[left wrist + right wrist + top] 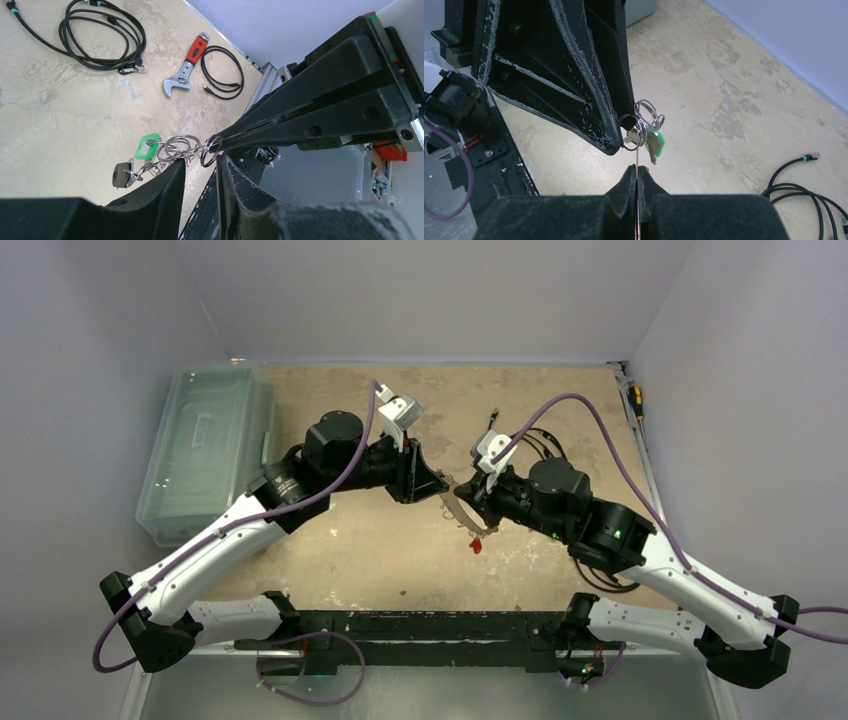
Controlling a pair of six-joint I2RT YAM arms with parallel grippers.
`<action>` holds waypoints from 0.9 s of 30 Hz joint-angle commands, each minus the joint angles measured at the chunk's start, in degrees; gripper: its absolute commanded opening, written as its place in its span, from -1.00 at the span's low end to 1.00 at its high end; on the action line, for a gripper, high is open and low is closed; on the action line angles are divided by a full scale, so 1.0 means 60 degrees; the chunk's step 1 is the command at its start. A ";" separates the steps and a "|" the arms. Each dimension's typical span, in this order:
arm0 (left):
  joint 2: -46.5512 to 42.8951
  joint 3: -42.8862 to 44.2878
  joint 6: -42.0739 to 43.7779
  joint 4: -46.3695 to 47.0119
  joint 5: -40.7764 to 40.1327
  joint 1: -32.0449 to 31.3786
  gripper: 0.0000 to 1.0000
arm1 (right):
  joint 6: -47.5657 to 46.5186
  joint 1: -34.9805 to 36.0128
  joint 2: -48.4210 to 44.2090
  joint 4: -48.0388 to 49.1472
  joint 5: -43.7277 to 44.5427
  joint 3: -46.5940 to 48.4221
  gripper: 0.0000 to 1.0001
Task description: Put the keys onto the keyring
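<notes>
Though the right end effector [637,172] pinches the keyring [204,159] tight, the slightly parted left end effector [201,167] crowds keys [148,148].

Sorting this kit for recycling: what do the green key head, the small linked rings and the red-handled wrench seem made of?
Green key head: likely plastic, flat uniform colour. Small linked silver rings: metal, probably steel; thin wire, bright glints. Red-handled adjustable wrench: silvery metal jaw, dull sheen; grip looks plastic or rubber.
</notes>
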 commanded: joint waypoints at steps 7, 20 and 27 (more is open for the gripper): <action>-0.0405 -0.0180 -0.0737 0.0958 -0.0488 0.0009 -0.40 | 0.0409 0.0042 -0.0282 0.0374 -0.0122 0.0336 -1.00; -0.0501 -0.0391 -0.1153 0.1271 -0.0467 0.0013 -0.46 | 0.0527 0.0042 -0.0165 0.0439 -0.0312 0.0347 -1.00; -0.0552 -0.0352 -0.1217 0.1145 -0.0289 0.0013 -0.46 | 0.0556 0.0042 -0.0081 0.0452 -0.0107 0.0481 -1.00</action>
